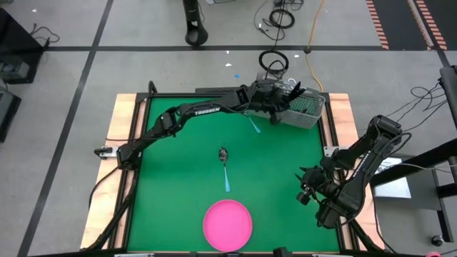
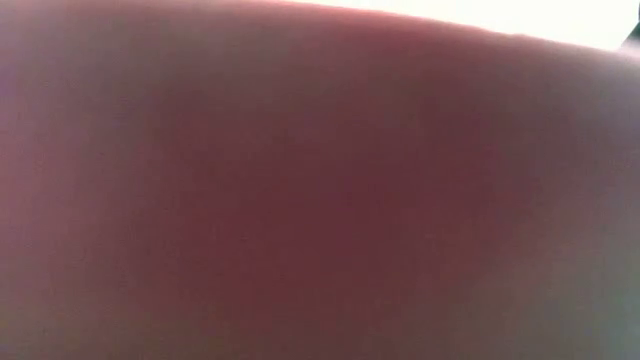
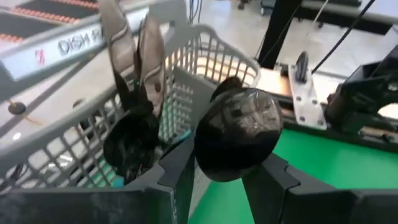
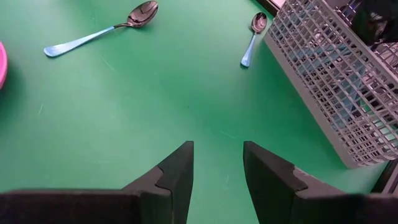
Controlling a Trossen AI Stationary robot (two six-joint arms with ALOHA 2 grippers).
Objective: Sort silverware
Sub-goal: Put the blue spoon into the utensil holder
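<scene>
My left gripper [image 1: 280, 103] reaches to the grey wire basket [image 1: 303, 114] at the table's far right. Its fingers stand apart in the left wrist view, with a dark spoon head [image 3: 239, 134] between and just past the fingertips, in front of the basket's wall [image 3: 211, 56]. That spoon's handle is hidden. Two dark utensil heads [image 3: 134, 56] stick up out of the basket. One blue-handled spoon [image 1: 224, 165] lies flat mid-table. Another [image 4: 252, 40] lies beside the basket's corner. My right gripper [image 4: 217, 155] hangs open over bare green mat near the right edge. My left gripper has the spoon head [image 3: 230, 168] reaching down between its parted fingertips [image 3: 180, 168]. Whether either finger touches it I cannot tell, because the head covers the place where they would meet. The fingers come nearly level at the basket from the table's left side.
A round pink plate [image 1: 228, 225] sits at the near edge, in the middle. The green mat [image 1: 178, 185] is framed by black rails. The low view is filled by a pink blur and shows nothing of the table.
</scene>
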